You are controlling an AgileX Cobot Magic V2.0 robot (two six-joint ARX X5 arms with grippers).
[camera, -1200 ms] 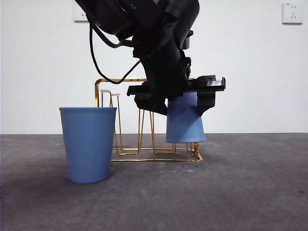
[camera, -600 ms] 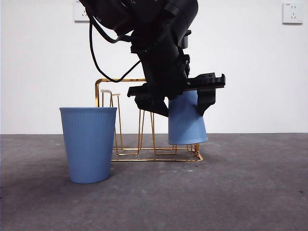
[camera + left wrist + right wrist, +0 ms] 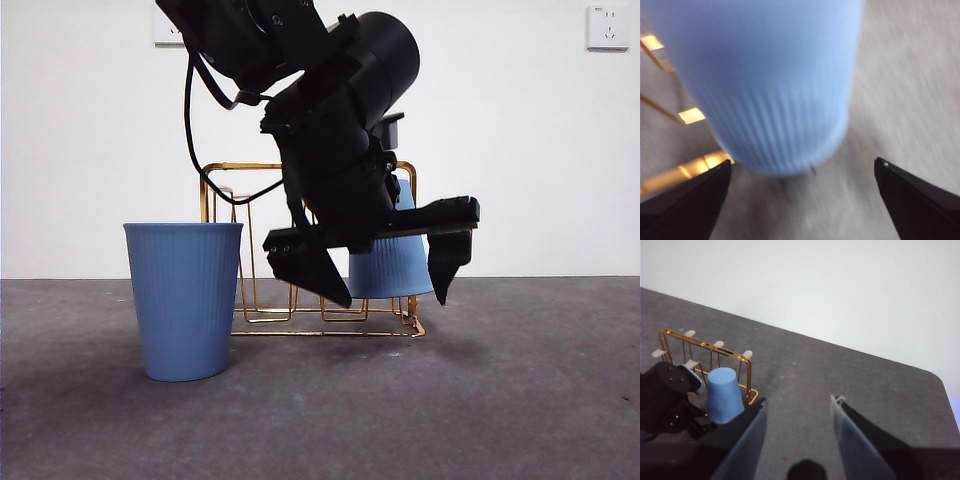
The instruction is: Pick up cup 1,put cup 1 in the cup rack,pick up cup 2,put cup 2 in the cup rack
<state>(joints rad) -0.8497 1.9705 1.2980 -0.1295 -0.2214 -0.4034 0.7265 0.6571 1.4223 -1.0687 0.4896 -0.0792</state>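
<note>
Across the front view we see the left tool [image 3: 385, 275] low at the gold cup rack [image 3: 230, 170], jaws spread wide of the inverted blue cup [image 3: 395, 268] on the rack's end peg; another blue cup [image 3: 185, 300] stands upright on the table [image 3: 520, 400]. Through the left wrist view, both jaws flank that inverted cup [image 3: 770, 85] without touching. From the right wrist view, the right tool [image 3: 797, 412] hangs high, spread, holding nothing.

Two cups and a rack on the table

One cup [image 3: 185, 300] stands in front of the cup rack's [image 3: 225, 172] left end; the other cup [image 3: 393, 262] sits upside down on its right end, between the left gripper's [image 3: 385, 280] spread jaws.
</note>
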